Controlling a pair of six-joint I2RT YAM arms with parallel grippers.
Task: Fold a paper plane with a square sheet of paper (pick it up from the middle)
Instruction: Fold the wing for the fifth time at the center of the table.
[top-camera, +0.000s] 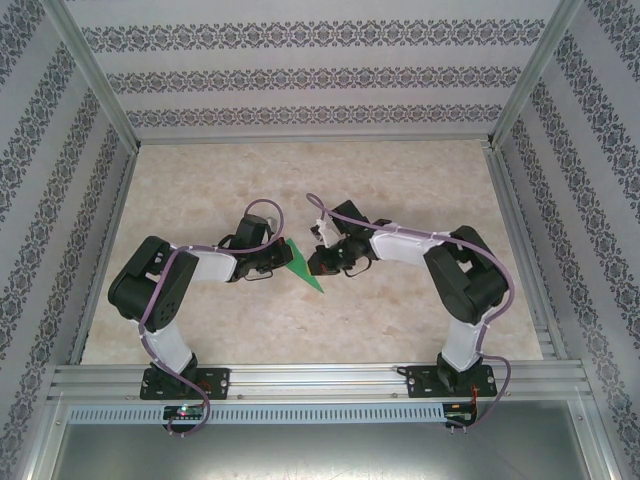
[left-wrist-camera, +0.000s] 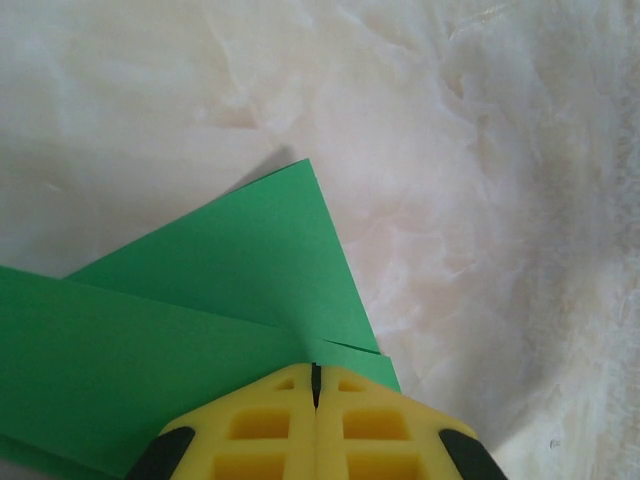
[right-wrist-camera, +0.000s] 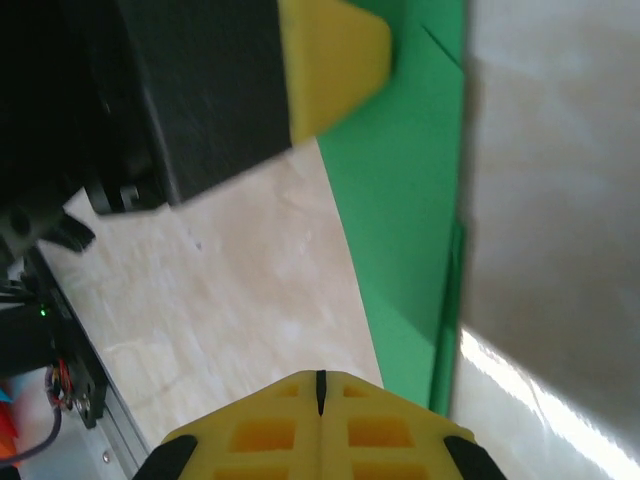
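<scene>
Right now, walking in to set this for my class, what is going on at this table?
A green sheet of paper is being folded at the middle of the table. It is already partly folded, with overlapping flaps, but is no finished plane yet. The left gripper is shut with its tips at the paper; the right gripper, also shut, sits close at the paper's other side. Whether either pinches or only presses the paper I cannot tell.

Lab test cell — alu frame (top-camera: 300, 380), patterned panel walls (top-camera: 300, 75), marble-look tabletop (top-camera: 300, 180).
</scene>
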